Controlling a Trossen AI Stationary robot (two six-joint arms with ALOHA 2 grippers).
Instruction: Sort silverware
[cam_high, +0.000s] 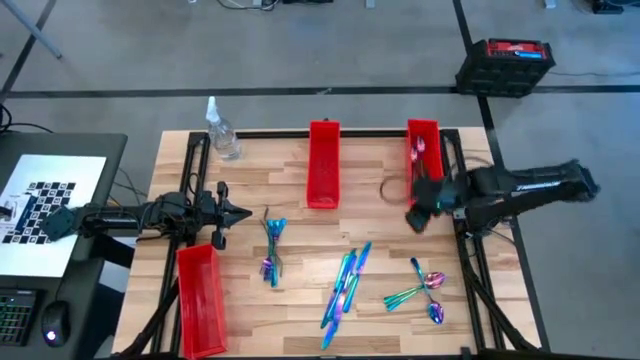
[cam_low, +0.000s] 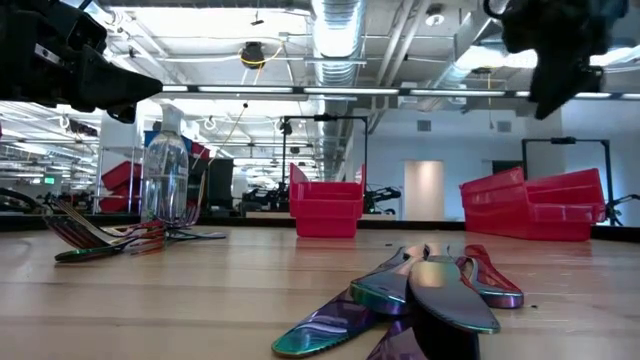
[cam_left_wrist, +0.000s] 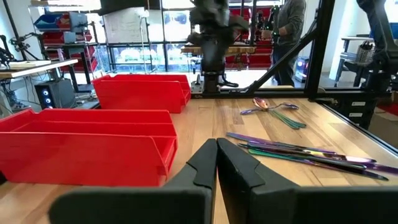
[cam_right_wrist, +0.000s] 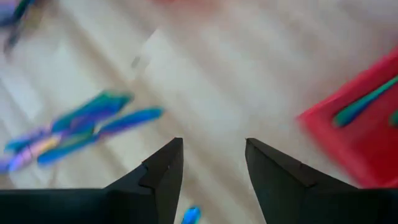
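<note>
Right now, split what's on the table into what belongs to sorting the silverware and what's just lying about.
Job:
- forks
- knives
- spoons
- three red bins: left, middle, right, the right one already holding silverware
- right gripper, open, empty
- left gripper, shut, waiting

Lying about:
- spray bottle

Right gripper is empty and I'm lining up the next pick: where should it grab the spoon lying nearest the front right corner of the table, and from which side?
Take the spoon by its slim handle, not the bowl. It lies flat beside the other spoons, so the open right gripper probably does best coming straight down, fingers across the handle.
</note>
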